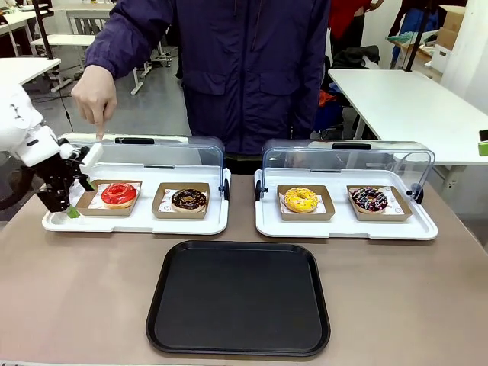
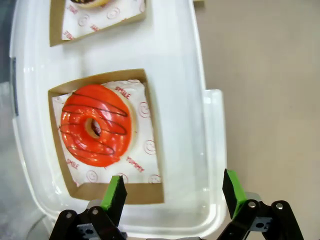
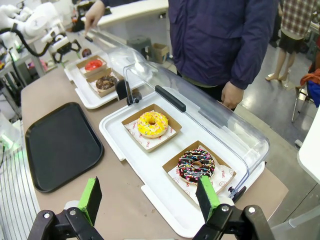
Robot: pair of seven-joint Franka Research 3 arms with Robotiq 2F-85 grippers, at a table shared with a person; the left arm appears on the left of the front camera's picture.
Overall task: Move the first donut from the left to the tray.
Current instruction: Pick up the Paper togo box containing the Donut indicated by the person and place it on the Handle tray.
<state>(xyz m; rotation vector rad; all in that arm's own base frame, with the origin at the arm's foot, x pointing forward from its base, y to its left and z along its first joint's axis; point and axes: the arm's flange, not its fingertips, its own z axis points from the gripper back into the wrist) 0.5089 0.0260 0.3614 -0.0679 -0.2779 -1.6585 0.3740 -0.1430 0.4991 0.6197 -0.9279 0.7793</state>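
The red-iced donut (image 1: 119,194) lies in its small brown cardboard tray (image 1: 89,208) at the left end of the left white tray (image 1: 137,225). My left gripper (image 1: 67,204) hangs open just left of it, over the white tray's end. In the left wrist view the donut (image 2: 96,125) is ahead of the open gripper (image 2: 174,192), whose left pad (image 2: 114,192) sits over the cardboard's near edge. The black tray (image 1: 239,297) lies at the front middle. My right gripper (image 3: 149,200) is open and holds nothing, off to the right of the right white tray (image 3: 120,145).
A chocolate donut (image 1: 189,200) shares the left white tray. A yellow donut (image 1: 300,200) and a sprinkled donut (image 1: 369,200) sit in the right one. Both clear lids (image 1: 347,160) stand raised. A person's hand (image 1: 95,95) points down at the left lid.
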